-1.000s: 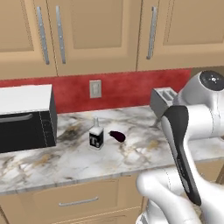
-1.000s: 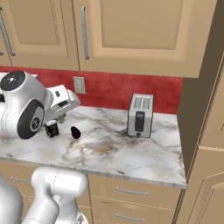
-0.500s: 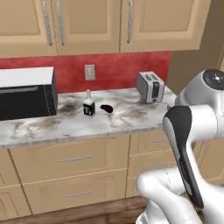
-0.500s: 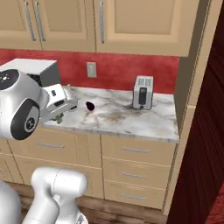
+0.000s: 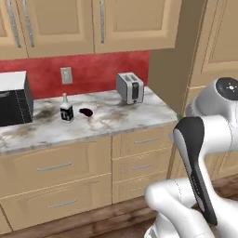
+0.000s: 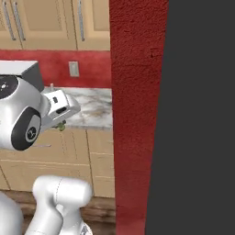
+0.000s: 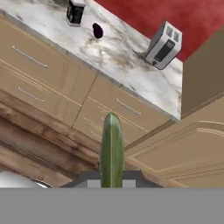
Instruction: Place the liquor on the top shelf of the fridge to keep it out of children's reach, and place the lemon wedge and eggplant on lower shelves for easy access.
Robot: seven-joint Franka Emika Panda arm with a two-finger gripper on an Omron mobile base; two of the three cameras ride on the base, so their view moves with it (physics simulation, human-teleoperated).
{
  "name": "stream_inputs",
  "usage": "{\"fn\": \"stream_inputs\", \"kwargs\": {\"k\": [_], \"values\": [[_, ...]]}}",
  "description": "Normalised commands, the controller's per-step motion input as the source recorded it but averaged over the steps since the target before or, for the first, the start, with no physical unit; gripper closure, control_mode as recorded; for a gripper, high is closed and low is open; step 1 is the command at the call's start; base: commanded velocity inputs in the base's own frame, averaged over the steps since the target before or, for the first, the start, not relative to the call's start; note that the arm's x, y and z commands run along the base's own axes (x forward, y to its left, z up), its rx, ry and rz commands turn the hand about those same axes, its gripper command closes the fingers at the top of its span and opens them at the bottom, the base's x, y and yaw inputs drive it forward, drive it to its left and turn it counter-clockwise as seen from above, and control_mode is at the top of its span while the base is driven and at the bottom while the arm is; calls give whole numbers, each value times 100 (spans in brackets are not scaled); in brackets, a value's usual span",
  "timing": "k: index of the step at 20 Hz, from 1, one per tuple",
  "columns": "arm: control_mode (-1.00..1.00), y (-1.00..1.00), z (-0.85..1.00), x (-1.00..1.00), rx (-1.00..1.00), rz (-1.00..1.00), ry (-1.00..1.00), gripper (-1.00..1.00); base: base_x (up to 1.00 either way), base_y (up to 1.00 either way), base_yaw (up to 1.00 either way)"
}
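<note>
My gripper [image 7: 111, 177] is shut on the lemon wedge [image 7: 111, 151], a green sliver standing up between the fingertips. In the right base view the gripper [image 6: 60, 124] hangs in front of the counter's edge with a green bit of the lemon wedge [image 6: 61, 125] under it. The liquor [image 5: 66, 111] stands upright on the marble counter [image 5: 116, 118], and the eggplant [image 5: 86, 112] lies just to its right. The hand view shows the liquor [image 7: 75, 11] and the eggplant [image 7: 97, 30] far off at the top. The top shelf is out of view.
A toaster [image 5: 130, 87] stands at the counter's right end and a microwave [image 5: 14, 100] at its left. Drawers [image 5: 56, 167] run below the counter, with wood floor in front. A red wall [image 6: 137, 114] and a dark grey slab [image 6: 202, 114], possibly the fridge, stand close on the right.
The whole picture has shifted: the base has backed away from the counter and moved right. The bottle and eggplant stay on the counter. The gripper keeps its hold on the wedge.
</note>
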Motion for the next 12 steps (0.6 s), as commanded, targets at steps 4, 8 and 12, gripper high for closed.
{"fn": "stream_inputs", "kwargs": {"k": [4,8,12], "values": [[100,0,0,0,0,0,0,100,-4,-46,-66],[100,0,0,0,0,0,0,100,0,-47,-69],[100,0,0,0,0,0,0,100,0,-39,-66]]}}
